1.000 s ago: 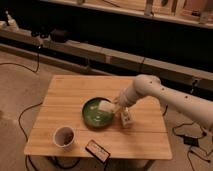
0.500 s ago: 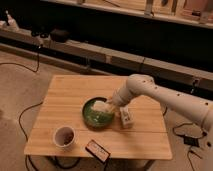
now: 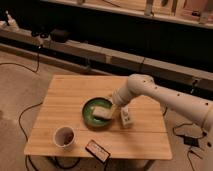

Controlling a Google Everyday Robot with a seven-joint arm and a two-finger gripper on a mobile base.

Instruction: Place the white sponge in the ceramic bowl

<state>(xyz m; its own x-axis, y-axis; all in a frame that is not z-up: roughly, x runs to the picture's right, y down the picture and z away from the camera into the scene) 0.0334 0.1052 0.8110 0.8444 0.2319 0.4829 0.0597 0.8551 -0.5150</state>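
Note:
The round dark-green ceramic bowl (image 3: pixel 96 114) sits near the middle of the wooden table (image 3: pixel 70 95). The off-white sponge (image 3: pixel 103 111) lies in the bowl, toward its right side. My gripper (image 3: pixel 114 105) is at the bowl's right rim, right by the sponge, at the end of the white arm (image 3: pixel 160 97) that reaches in from the right.
A white labelled bottle (image 3: pixel 125 118) lies just right of the bowl, under the arm. A small white cup with dark contents (image 3: pixel 64 136) stands at the front left. A dark flat box (image 3: pixel 97 150) lies at the front edge. Cables run on the floor around the table.
The arm has hardly moved, but the gripper has opened. The sponge has been released into the bowl; bottle, cup and box have not moved.

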